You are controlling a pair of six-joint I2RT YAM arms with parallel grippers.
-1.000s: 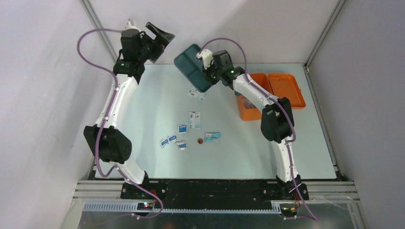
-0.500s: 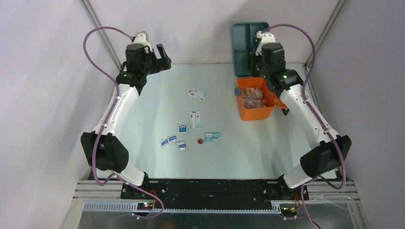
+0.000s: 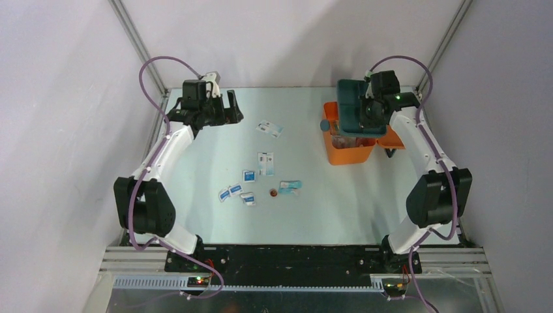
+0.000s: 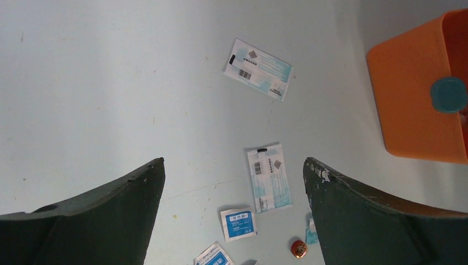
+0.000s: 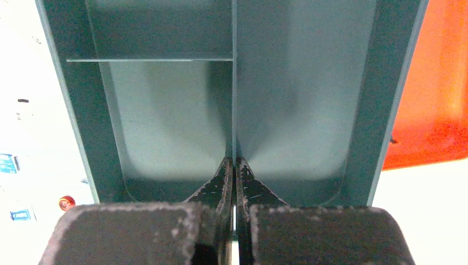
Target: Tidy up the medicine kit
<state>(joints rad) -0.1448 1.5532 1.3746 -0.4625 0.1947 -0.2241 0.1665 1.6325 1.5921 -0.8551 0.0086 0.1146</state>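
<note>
The orange medicine kit box (image 3: 349,151) stands at the back right with items inside; its open lid (image 3: 393,138) lies to its right. My right gripper (image 3: 369,112) is shut on the middle divider wall of the teal divided tray (image 3: 351,104) and holds it tilted just above the box. In the right wrist view the tray (image 5: 165,116) is empty and the gripper (image 5: 234,163) pinches its divider. My left gripper (image 3: 228,107) is open and empty at the back left, above the table. In its wrist view the gripper (image 4: 233,161) looks down on loose packets and the box (image 4: 414,99).
Several medicine packets lie mid-table: a white one (image 3: 269,128) at the back, a long one (image 3: 265,162), blue sachets (image 3: 248,175) (image 3: 229,191), a teal one (image 3: 289,186) and a small red tin (image 3: 273,192). A round teal piece (image 4: 448,94) sits on the box's left wall.
My right arm has brought the teal tray from upright at the back wall down, still tilted, over the orange box. My left arm has lowered and moved toward the front, its gripper still open.
</note>
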